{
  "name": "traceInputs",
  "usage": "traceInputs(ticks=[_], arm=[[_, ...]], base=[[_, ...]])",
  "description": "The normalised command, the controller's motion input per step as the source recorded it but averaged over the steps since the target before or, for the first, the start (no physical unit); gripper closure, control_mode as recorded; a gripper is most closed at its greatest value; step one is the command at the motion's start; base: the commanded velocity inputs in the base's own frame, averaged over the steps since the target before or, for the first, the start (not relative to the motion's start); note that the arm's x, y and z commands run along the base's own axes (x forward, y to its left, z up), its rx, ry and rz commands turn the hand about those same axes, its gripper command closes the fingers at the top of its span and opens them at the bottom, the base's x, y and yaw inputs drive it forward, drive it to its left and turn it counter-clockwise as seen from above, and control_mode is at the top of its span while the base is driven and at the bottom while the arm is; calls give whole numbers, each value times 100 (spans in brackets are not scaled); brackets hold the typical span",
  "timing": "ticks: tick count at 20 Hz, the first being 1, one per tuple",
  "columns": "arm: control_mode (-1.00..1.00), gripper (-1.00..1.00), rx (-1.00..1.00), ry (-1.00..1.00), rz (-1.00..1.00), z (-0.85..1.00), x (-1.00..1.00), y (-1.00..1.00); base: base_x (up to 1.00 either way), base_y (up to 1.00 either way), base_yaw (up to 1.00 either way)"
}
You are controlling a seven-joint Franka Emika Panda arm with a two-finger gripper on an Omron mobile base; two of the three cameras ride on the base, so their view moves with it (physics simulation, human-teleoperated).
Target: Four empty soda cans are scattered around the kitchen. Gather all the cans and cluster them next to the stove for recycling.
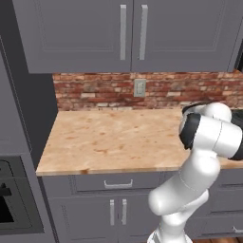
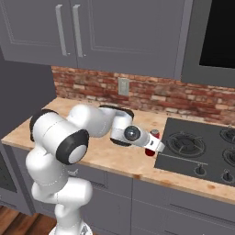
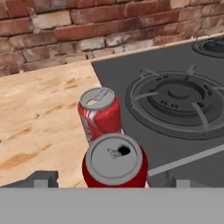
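Two red soda cans stand upright on the wooden counter [image 3: 39,118], close against the left edge of the black stove [image 3: 175,96]. The near can [image 3: 114,159] is between my gripper's [image 3: 109,180] two dark fingertips [image 3: 41,178], with a gap on each side, so the gripper is open and not gripping it. The far can [image 3: 99,113] is just behind it, towards the brick wall. From the right base view, the hand [image 2: 153,146] reaches low over the counter at the stove's [image 2: 202,147] front left corner, and a can's top [image 2: 155,133] shows behind it.
The brick backsplash [image 2: 137,94] with an outlet [image 2: 123,86] runs behind the counter, and grey upper cabinets [image 1: 123,33] hang above. A grey wall oven [image 1: 9,199] stands at the far left. The stove's burners [image 2: 186,142] and front knobs [image 2: 199,170] lie to the right.
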Motion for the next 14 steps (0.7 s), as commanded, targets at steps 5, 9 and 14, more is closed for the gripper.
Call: traceInputs(ticks=[5,9,14], arm=[[-100,-100,-2,0,-1,84,-7,9],[-100,-100,-3,0,-2,100,-24,18],[-100,-100,-2,0,0,100,-38,10]], base=[[0,0,0],[0,0,0],[0,0,0]])
